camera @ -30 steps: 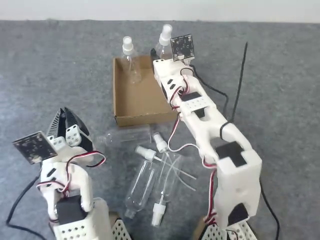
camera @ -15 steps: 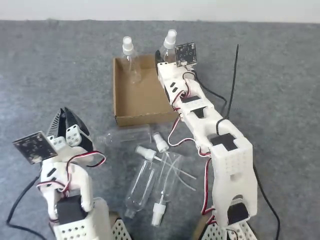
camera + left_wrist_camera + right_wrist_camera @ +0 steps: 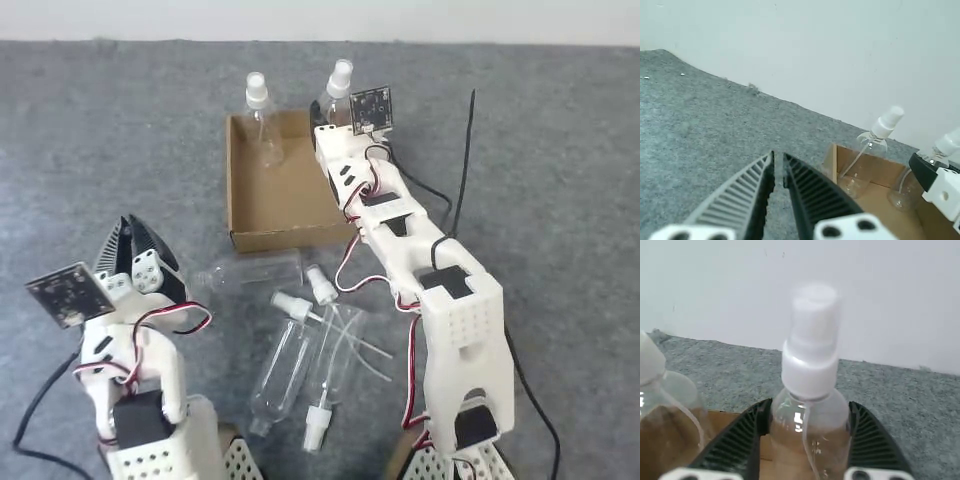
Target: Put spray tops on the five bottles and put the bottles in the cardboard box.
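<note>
Items in the high view: one cardboard box (image 3: 238, 190), two upright capped bottles (image 3: 262, 135), three uncapped bottles (image 3: 280, 365) lying flat, three loose spray tops (image 3: 318, 428), and two robot arms (image 3: 400, 230).

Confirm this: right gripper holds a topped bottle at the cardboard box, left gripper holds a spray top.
Wrong on the left gripper: the left wrist view shows it empty. The right gripper does hold a topped bottle at the cardboard box.

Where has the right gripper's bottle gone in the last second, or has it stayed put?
Yes, it moved. The bottle in the right gripper shifted slightly right, away from the other bottle standing in the box.
</note>
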